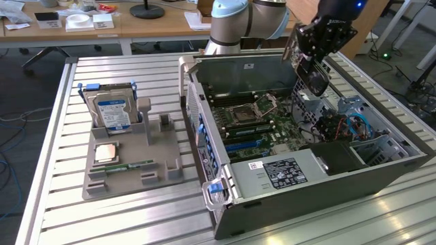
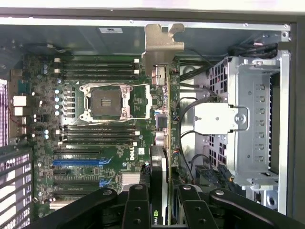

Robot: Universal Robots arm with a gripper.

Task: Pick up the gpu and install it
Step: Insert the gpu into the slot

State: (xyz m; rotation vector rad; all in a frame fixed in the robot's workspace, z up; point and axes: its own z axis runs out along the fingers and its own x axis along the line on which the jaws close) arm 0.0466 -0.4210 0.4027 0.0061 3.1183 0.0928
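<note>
I hold the gpu [image 1: 311,76] clamped edge-on in the tool [image 1: 319,38], bracket end away from it, which I judge suits a straight drop into a slot. It hangs over the open case [image 1: 272,204], about 1 o'clock from the motherboard [image 1: 252,122] in the exterior view, not yet seated.

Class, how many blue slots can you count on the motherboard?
1: a long blue slot; the other blue bit nearby is only the latch of a black slot. The gpu may hide others.

Wooden desks [image 1: 163,26] behind, slatted metal table [image 1: 122,219], grey floor [image 1: 30,87] with loose cables [image 1: 10,120]
</note>
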